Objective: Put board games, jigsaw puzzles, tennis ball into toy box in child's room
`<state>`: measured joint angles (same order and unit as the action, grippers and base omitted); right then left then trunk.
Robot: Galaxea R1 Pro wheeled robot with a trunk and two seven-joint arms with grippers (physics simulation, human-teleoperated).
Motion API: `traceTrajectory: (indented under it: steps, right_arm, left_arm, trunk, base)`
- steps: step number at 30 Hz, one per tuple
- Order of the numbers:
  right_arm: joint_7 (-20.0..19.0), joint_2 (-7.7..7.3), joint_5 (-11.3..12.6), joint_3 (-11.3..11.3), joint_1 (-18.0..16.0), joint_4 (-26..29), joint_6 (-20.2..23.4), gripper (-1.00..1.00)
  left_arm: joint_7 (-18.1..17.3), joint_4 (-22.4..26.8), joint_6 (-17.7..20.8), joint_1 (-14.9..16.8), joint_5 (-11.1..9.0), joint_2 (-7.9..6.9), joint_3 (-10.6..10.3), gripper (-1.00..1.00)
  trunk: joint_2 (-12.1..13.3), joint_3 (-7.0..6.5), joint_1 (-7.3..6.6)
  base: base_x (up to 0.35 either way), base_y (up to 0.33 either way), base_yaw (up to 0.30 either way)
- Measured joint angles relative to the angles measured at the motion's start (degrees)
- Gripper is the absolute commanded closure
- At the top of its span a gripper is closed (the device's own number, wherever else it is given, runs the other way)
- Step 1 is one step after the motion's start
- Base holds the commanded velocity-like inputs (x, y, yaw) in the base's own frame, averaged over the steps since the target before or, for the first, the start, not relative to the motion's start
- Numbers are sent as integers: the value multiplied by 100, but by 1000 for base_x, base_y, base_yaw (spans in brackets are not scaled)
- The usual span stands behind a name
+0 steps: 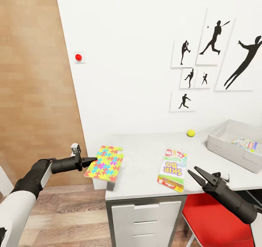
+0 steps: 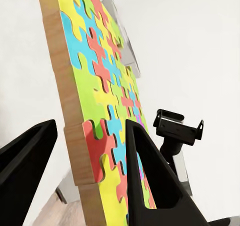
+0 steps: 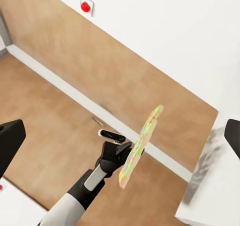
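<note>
A: Bright, even light all round, no glare on the white wall (image 1: 127, 57). Shadows?

B: Faint and soft. A pale one lies on the surface (image 1: 145, 156) beyond the right gripper (image 1: 197, 174), under the box there. The renders are fairly sharp, except the right wrist view, which is blurred.

A: Any blur?

B: In the left wrist view, the left gripper (image 2: 90, 156) fingers loom large and dark, stretched by closeness; edges stay crisp.

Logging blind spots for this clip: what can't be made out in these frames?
- Toy box: head view, its right end is cut off by the frame edge; one printed item shows inside, too small to name.
- Jigsaw puzzle: left wrist view, its far end runs out of frame.
- Right gripper: right wrist view, finger edges only, the rest cut off by the frame.
- Wall pictures: rightmost one cropped.
</note>
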<state>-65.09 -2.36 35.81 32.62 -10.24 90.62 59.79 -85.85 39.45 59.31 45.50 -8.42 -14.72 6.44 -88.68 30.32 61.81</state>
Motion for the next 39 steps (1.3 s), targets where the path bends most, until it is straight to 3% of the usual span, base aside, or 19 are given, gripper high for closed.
traceTrajectory:
  steps: [8, 14, 15, 19, 25, 39]
  right_arm:
    - [-9, -2, 0, 14, 5, 0, 0, -100]
    - [94, -84, -27, 17, -29, 0, -19, -100]
    - [402, -105, -74, 20, -75, 1, -11, -100]
    - [841, -203, -77, 23, -98, 3, 2, -100]
    - [1130, -403, -82, -9, -106, 0, 2, -100]
    - [1168, -415, -69, -8, -81, 0, 1, -100]
  left_arm:
    - [-1, 1, 0, 0, 0, -2, 2, 100]
    - [-1, 1, -5, 0, 0, -7, 7, 100]
    - [-1, 1, -6, 0, 1, -6, 3, 100]
    - [-1, 2, -6, 0, 0, -7, 9, 100]
    - [-1, 26, -6, 0, 0, -8, 0, 100]
    - [-1, 28, -6, 0, 0, -5, 5, 100]
  trunk:
    - [321, -144, -176]
    - [562, -252, -308]
    - [602, -270, -329]
    - [762, -341, -417]
    - [1003, -449, -547]
    - [1565, -701, -856]
  base:
    - [0, 0, 0]
    - [0, 0, 0]
    - [0, 0, 0]
    - [0, 0, 0]
    - [-93, 0, 0]
    - [-125, 0, 0]
